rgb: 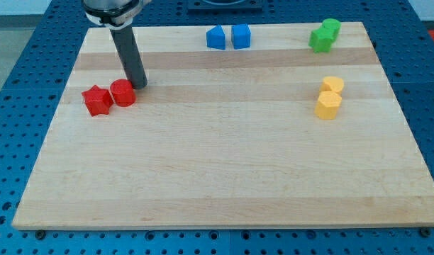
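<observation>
My tip point(139, 85) rests on the wooden board point(224, 170) at the view's upper left. It stands just right of a red cylinder block point(123, 93), touching it or nearly so. A red star-shaped block point(97, 100) sits against the cylinder's left side. The dark rod rises from the tip toward the view's top left.
Two blue blocks point(215, 37) point(241, 35) sit side by side at the view's top centre. Two green blocks point(320, 39) point(331, 28) are at the top right. Two yellow blocks point(332, 86) point(328, 105) stand one below the other at the right.
</observation>
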